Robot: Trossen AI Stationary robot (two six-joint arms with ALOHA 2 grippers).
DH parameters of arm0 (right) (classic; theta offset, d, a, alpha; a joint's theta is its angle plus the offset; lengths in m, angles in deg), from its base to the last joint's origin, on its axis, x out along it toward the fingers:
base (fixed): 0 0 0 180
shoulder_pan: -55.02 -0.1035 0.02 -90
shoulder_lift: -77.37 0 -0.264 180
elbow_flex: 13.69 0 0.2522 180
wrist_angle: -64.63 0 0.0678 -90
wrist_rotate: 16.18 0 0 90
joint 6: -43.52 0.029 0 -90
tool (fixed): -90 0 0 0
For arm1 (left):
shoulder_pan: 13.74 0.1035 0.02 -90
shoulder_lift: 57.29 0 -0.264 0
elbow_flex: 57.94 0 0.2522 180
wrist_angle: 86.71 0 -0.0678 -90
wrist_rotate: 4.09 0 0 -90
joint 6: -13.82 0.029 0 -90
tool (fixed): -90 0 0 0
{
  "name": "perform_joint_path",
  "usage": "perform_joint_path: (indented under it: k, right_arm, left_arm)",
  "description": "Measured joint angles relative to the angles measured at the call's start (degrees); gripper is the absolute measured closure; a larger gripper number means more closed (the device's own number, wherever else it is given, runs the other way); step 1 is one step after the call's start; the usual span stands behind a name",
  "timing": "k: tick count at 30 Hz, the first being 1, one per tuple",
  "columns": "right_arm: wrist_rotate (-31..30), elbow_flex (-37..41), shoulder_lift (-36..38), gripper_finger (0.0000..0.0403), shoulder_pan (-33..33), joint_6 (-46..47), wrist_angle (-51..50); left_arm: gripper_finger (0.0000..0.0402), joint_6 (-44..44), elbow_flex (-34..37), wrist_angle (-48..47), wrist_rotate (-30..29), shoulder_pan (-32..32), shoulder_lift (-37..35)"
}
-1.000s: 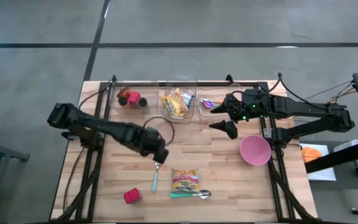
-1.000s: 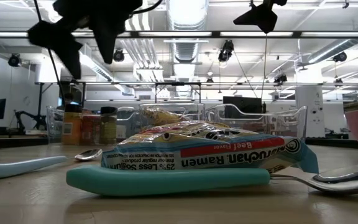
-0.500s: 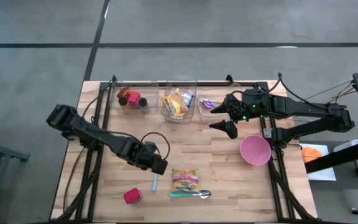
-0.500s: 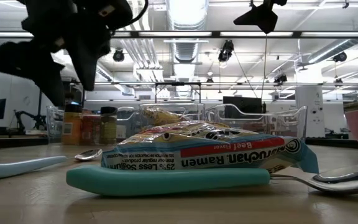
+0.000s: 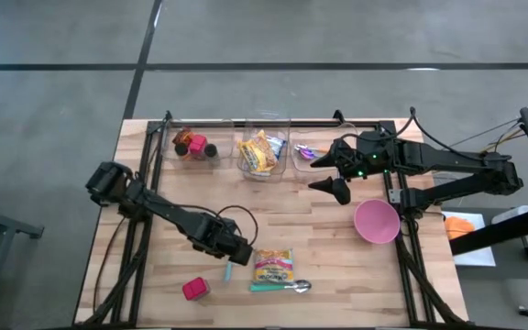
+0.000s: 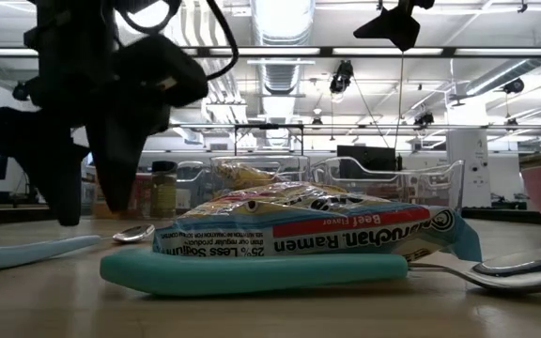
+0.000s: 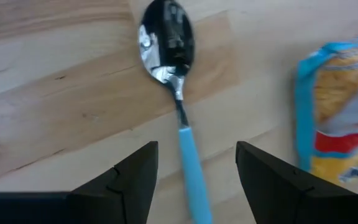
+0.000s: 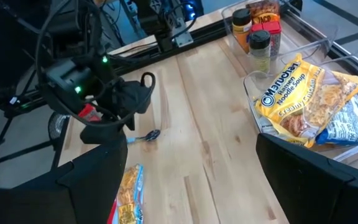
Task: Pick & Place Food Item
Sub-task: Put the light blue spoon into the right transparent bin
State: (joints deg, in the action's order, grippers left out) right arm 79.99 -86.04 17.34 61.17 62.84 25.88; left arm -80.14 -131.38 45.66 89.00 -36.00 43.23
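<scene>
A ramen packet lies flat near the table's front edge, its near side just behind a teal-handled spoon. The low view shows this packet behind the teal handle. To its left lies a blue-handled spoon. My left gripper points down over that spoon and is open, one finger on each side of the handle without touching it. My right gripper hangs open, raised above the table's far right part.
Clear bins line the far edge: one with bottles, one with ramen packets, and a third. A pink bowl stands at the right. A small red item lies near the front edge, left of the spoons.
My left gripper has come down and toward the table's near edge, onto the blue-handled spoon, and now covers most of it in the high view. The spoon, the packet and my right arm have stayed where they were.
</scene>
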Motion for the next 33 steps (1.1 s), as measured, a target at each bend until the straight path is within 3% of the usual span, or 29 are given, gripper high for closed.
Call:
perform_joint_path:
  k: [20,33]
  right_arm:
    - [0.3,0.0,0.0,0.0051,0.0,-0.4,0.0]
    - [0.3,0.0,0.0,0.0051,0.0,-0.4,0.0]
  left_arm:
    - [0.0187,-0.6,0.2,-1.0,1.1,0.1,4.5]
    - [0.0361,4.4,0.3,-4.7,0.1,0.4,5.2]
